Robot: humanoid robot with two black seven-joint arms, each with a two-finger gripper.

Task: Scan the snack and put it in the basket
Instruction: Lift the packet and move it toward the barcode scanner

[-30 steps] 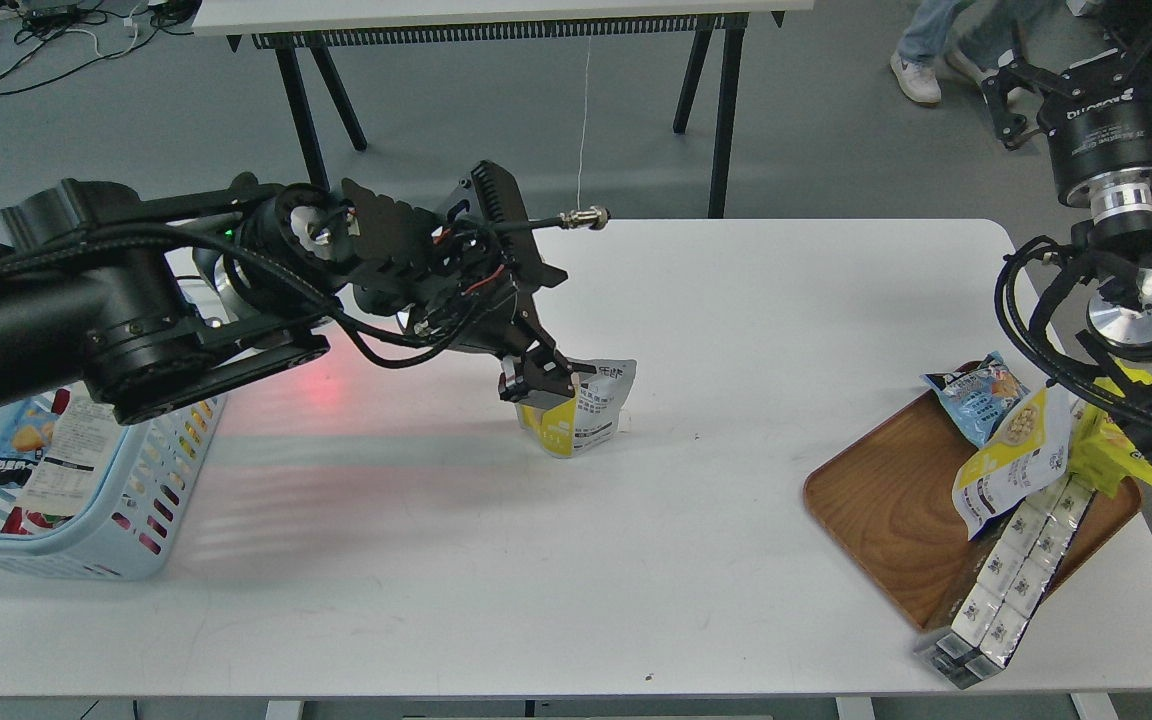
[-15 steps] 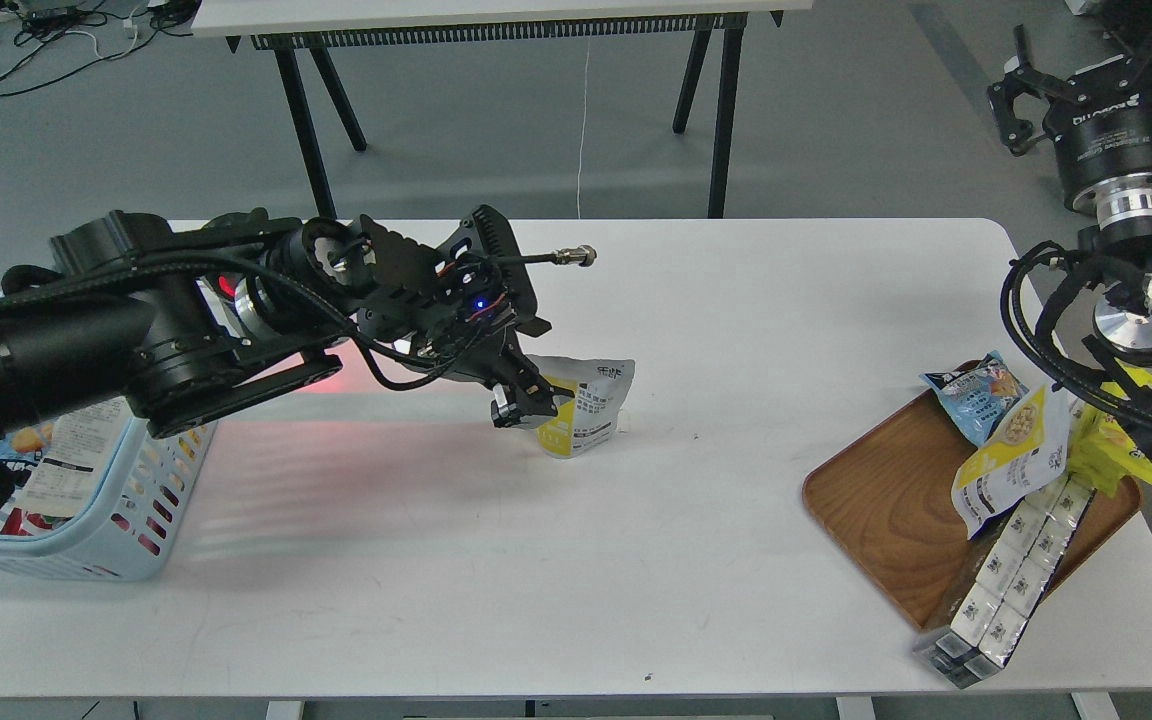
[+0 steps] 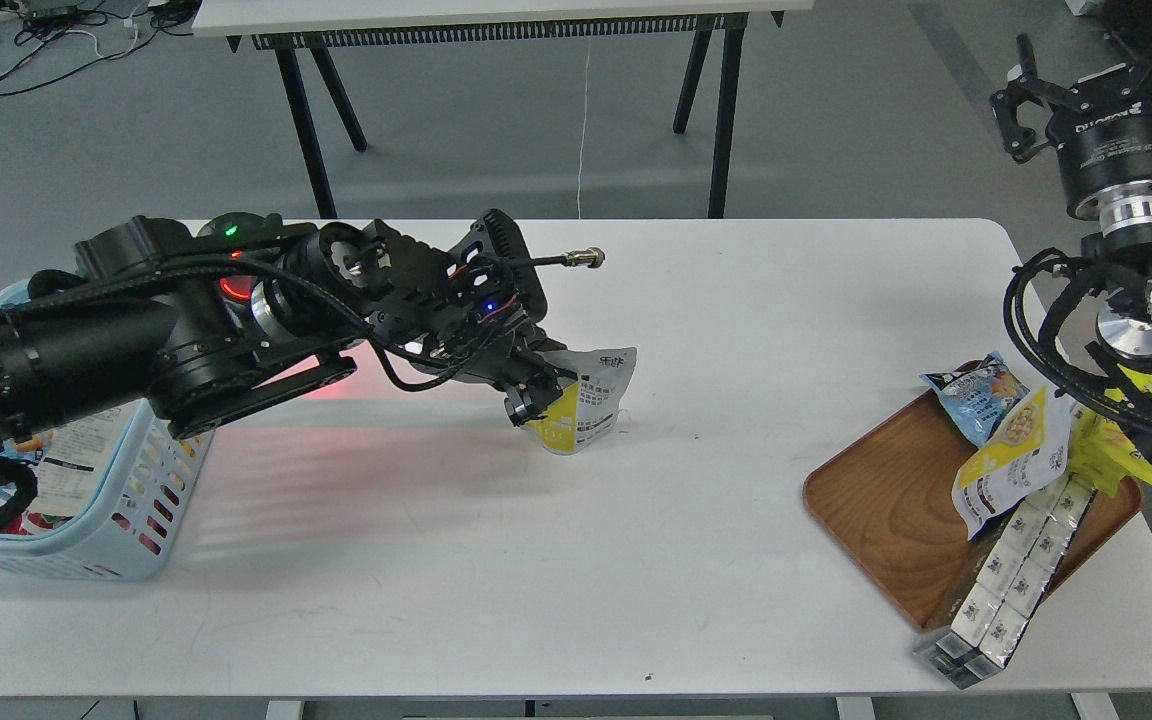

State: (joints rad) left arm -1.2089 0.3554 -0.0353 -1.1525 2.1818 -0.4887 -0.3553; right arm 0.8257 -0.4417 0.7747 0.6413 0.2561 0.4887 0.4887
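The snack (image 3: 594, 402), a white and yellow stand-up pouch with black print, is at the middle of the white table, tilted a little to the right. My left gripper (image 3: 534, 398) reaches in from the left, and its fingers are closed on the pouch's left edge. The light blue basket (image 3: 141, 515) stands at the table's left edge, partly hidden under my left arm, with printed packets inside. My right gripper (image 3: 1021, 100) is raised high at the far right, away from the table; its fingers cannot be told apart.
A brown wooden tray (image 3: 886, 500) at the right holds a pale blue packet (image 3: 976, 395), another white and yellow pouch (image 3: 1016, 450), a bright yellow pack (image 3: 1106, 450) and a row of white cartons (image 3: 1006, 590). A red glow (image 3: 336, 385) lies on the table under my left arm.
My left arm has lowered and swung in, and the gripper has closed on the pouch's left edge. The pouch has tipped slightly right. The right gripper has shifted a little.
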